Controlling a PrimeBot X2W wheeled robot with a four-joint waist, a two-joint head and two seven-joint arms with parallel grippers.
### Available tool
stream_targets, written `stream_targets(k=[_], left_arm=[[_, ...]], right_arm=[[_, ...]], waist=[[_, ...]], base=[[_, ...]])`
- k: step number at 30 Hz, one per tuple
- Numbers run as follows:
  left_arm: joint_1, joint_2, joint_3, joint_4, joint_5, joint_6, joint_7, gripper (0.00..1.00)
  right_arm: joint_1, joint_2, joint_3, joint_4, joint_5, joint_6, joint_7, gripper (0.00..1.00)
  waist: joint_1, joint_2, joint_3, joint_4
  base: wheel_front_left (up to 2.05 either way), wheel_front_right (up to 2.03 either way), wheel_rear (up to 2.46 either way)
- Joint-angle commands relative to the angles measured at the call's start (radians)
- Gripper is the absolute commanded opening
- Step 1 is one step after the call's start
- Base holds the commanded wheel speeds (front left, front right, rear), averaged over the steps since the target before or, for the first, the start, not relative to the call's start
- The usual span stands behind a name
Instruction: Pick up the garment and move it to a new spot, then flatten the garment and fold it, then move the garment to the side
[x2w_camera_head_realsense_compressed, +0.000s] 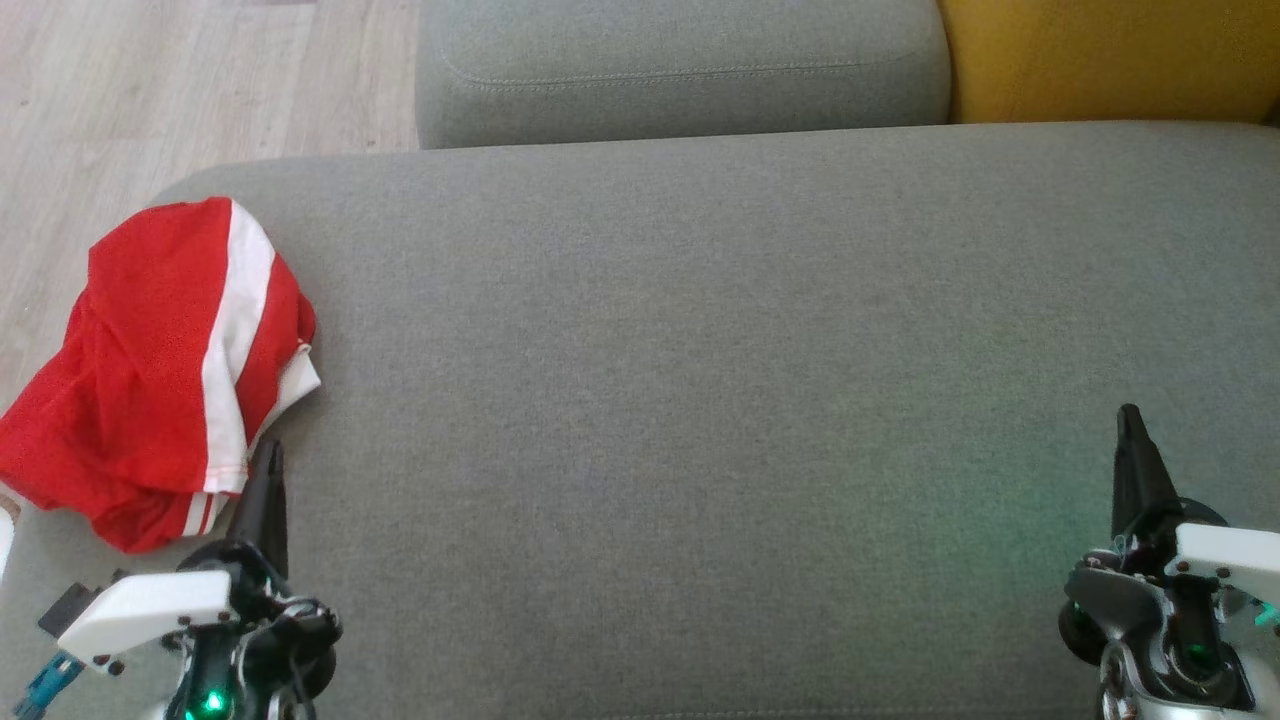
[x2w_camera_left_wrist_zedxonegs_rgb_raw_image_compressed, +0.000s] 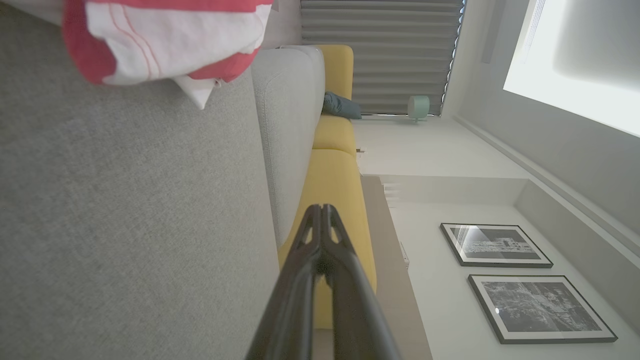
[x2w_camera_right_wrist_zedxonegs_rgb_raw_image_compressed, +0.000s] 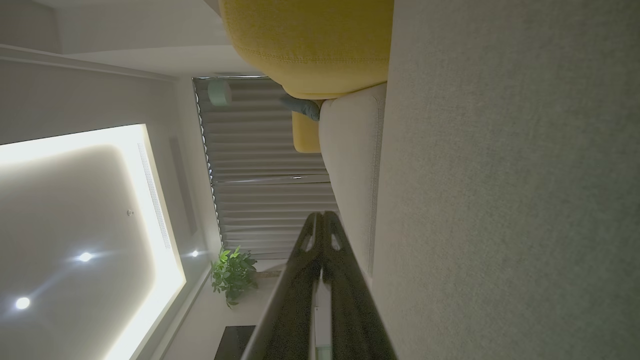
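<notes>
A crumpled red mesh garment with a broad white stripe (x2w_camera_head_realsense_compressed: 150, 380) lies at the far left corner of the wide grey fabric sofa seat (x2w_camera_head_realsense_compressed: 700, 400), its left part reaching over the seat's edge above the pale wooden floor (x2w_camera_head_realsense_compressed: 150, 90). In the head view its long axis runs from the far end, a rounded top near the seat's corner, down towards the robot and slightly to the left. The white stripe follows that same line, ending at a hem with thin white lines at the near end. A small white flap sticks out on its right side.

The left gripper (x2w_camera_head_realsense_compressed: 268, 460) sits just beside the garment's near right edge, its two dark fingers pressed together and pointing away from the robot, holding nothing. Whether the tip touches the cloth I cannot tell. In the left wrist view the same gripper (x2w_camera_left_wrist_zedxonegs_rgb_raw_image_compressed: 321, 210) has its tips closed to a point, and the garment (x2w_camera_left_wrist_zedxonegs_rgb_raw_image_compressed: 165, 40) shows at the upper left, bunched red and white cloth resting on the grey seat.

The right gripper (x2w_camera_head_realsense_compressed: 1130, 420) stands well apart at the seat's near right, fingers also pressed together, empty and pointing away. In the right wrist view its tips (x2w_camera_right_wrist_zedxonegs_rgb_raw_image_compressed: 320, 216) meet in a point alongside the bare grey seat.

A grey back cushion (x2w_camera_head_realsense_compressed: 680, 70) and a mustard-yellow cushion (x2w_camera_head_realsense_compressed: 1100, 55) line the seat's far side
</notes>
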Motion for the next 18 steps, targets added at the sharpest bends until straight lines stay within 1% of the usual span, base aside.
stream_targets(k=[1,18], left_arm=[[-0.055,0.017,0.035,-0.038,-0.004,-0.007,0.008,0.00],[-0.055,0.017,0.035,-0.038,-0.004,-0.007,0.008,0.00]], right_arm=[[-0.024,-0.005,0.021,-0.041,0.007,0.007,0.006,0.00],[-0.024,-0.005,0.021,-0.041,0.007,0.007,0.006,0.00]], waist=[[0.0000,0.0000,0.000,0.000],[0.0000,0.0000,0.000,0.000]], base=[[0.00,0.00,0.00],[0.00,0.00,0.00]])
